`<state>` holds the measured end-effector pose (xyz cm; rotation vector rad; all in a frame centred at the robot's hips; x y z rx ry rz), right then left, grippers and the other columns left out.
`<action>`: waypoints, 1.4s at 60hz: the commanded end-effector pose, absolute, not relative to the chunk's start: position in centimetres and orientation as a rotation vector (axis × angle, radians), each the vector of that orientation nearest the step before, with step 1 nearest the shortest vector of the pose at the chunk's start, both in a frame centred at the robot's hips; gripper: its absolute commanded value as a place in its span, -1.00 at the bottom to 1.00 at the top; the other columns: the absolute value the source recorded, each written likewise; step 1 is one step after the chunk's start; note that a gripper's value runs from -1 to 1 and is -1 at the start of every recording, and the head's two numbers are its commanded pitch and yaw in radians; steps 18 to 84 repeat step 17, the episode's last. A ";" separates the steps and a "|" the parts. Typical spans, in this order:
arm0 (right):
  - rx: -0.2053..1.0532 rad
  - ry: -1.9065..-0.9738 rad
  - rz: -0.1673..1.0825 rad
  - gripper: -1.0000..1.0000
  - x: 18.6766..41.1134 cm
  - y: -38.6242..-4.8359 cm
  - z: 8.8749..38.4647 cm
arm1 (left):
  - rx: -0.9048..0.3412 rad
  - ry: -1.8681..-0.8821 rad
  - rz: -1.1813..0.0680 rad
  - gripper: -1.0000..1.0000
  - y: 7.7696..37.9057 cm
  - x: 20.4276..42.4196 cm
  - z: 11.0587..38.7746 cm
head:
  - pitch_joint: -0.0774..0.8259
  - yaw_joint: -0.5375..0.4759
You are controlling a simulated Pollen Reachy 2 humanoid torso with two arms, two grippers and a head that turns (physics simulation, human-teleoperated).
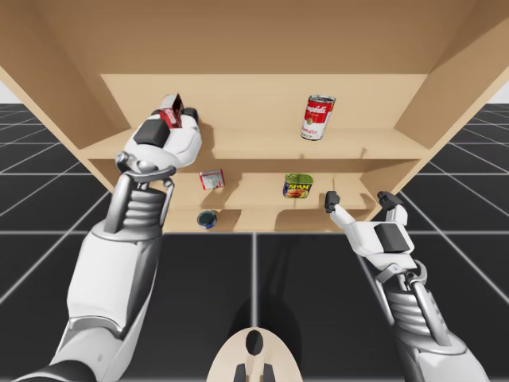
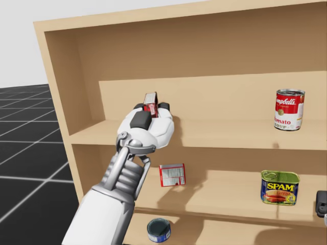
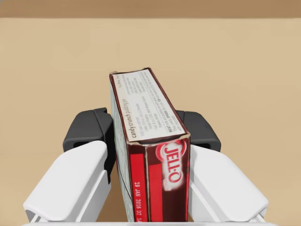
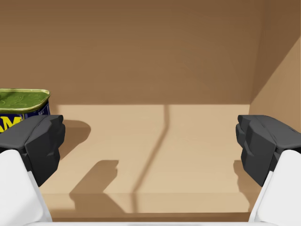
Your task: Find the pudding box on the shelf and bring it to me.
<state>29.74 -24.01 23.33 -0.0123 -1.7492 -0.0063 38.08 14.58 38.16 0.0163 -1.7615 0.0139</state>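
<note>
Clamping one pudding box (image 3: 155,155) is left claw (image 3: 143,129); right claw (image 4: 149,136) gapes; three cans (image 2: 289,109) (image 2: 279,187) (image 2: 159,229) shelved.

- Dark red box (image 3: 160,183), on the left: a big white word in a ring on its near end, white numbers and letters beside it, and small black print on its white top.
- Red and white can (image 2: 289,109), on the right of the upper shelf (image 2: 219,133): a curly white word with a small word under it.
- Blue tin (image 2: 279,187), on the right of the middle shelf (image 2: 225,196): a big yellow word.
- Small red and white box (image 2: 172,175), left of the tin: print too tiny to read.
</note>
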 end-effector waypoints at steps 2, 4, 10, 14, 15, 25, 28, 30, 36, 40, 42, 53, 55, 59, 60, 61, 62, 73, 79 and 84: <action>-0.001 -1.747 -0.016 -1.00 29.7 -23.8 23.3 | -0.062 -1.616 0.000 1.00 12.9 34.7 39.5 | -0.41 0.53; -0.001 -1.748 -0.015 -1.00 29.6 -23.8 23.3 | -0.058 -1.624 -0.010 1.00 13.1 33.9 39.5 | -0.41 0.53; 0.009 -1.756 -0.008 -1.00 29.4 -23.9 23.4 | -0.027 -1.660 -0.046 1.00 13.7 30.8 39.0 | -0.40 0.53; 0.029 -1.760 0.009 -1.00 29.2 -24.0 23.5 | -0.023 -1.674 -0.065 1.00 14.3 28.7 38.5 | -0.39 0.53; 0.028 -1.762 0.009 -1.00 29.2 -24.0 23.5 | -0.025 -1.677 -0.068 1.00 14.4 28.4 38.4 | -0.39 0.53; 0.031 -1.763 0.012 -1.00 29.1 -24.0 23.6 | -0.019 -1.690 -0.078 1.00 14.6 27.3 38.3 | -0.39 0.53; 0.031 -1.763 0.012 -1.00 29.1 -24.0 23.6 | -0.019 -1.690 -0.078 1.00 14.6 27.3 38.3 | -0.39 0.53; 0.031 -1.763 0.012 -1.00 29.1 -24.0 23.6 | -0.019 -1.690 -0.078 1.00 14.6 27.3 38.3 | -0.39 0.53; 0.031 -1.763 0.012 -1.00 29.1 -24.0 23.6 | -0.019 -1.690 -0.078 1.00 14.6 27.3 38.3 | -0.39 0.53; 0.031 -1.763 0.012 -1.00 29.1 -24.0 23.6 | -0.019 -1.690 -0.078 1.00 14.6 27.3 38.3 | -0.39 0.53; 0.031 -1.763 0.012 -1.00 29.1 -24.0 23.6 | -0.019 -1.690 -0.078 1.00 14.6 27.3 38.3 | -0.39 0.53; 0.031 -1.763 0.012 -1.00 29.1 -24.0 23.6 | -0.019 -1.690 -0.078 1.00 14.6 27.3 38.3 | -0.39 0.53; 0.031 -1.763 0.012 -1.00 29.1 -24.0 23.6 | -0.019 -1.690 -0.078 1.00 14.6 27.3 38.3 | -0.39 0.53; 0.031 -1.763 0.012 -1.00 29.1 -24.0 23.6 | -0.019 -1.690 -0.078 1.00 14.6 27.3 38.3 | -0.39 0.53; 0.031 -1.763 0.012 -1.00 29.1 -24.0 23.6 | -0.019 -1.690 -0.078 1.00 14.6 27.3 38.3 | -0.39 0.53; 0.031 -1.763 0.012 -1.00 29.1 -24.0 23.6 | -0.019 -1.690 -0.078 1.00 14.6 27.3 38.3 | -0.39 0.53; 0.031 -1.763 0.012 -1.00 29.1 -24.0 23.6 | -0.019 -1.690 -0.078 1.00 14.6 27.3 38.3 | -0.39 0.53; 0.031 -1.763 0.012 -1.00 29.1 -24.0 23.6 | -0.019 -1.690 -0.078 1.00 14.6 27.3 38.3 | -0.39 0.53; 0.031 -1.763 0.012 -1.00 29.1 -24.0 23.6 | -0.019 -1.690 -0.078 1.00 14.6 27.3 38.3 | -0.39 0.53; 0.031 -1.763 0.012 -1.00 29.1 -24.0 23.6 | -0.019 -1.690 -0.078 1.00 14.6 27.3 38.3 | -0.39 0.53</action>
